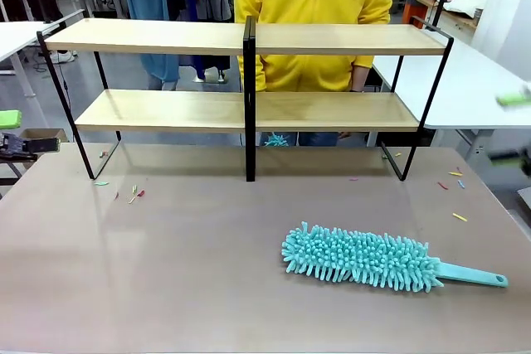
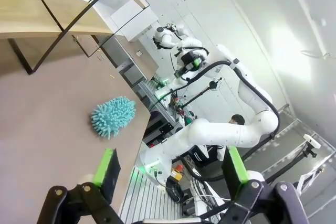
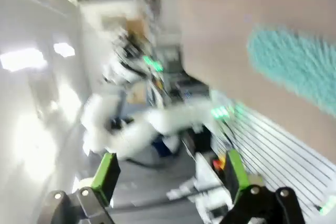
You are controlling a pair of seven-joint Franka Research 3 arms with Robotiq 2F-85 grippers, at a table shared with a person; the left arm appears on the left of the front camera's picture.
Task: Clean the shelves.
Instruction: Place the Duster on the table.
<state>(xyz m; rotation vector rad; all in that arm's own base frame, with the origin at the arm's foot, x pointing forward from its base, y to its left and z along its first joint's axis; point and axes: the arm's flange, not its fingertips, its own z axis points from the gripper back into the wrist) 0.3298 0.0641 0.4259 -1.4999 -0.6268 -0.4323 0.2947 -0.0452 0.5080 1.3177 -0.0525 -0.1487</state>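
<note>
Brown tabletop in the front view carries the shelves along its far edge, a person in yellow behind them, and a teal duster lying front right. Left wrist view: left gripper with jaws apart over the table edge, duster ahead, shelves top left. Right wrist view, blurred: right gripper with jaws apart, holding nothing.

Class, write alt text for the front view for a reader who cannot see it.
A teal fluffy duster lies on the brown table in front of bare two-tier wooden shelves. A person in a yellow top stands behind them.
</note>
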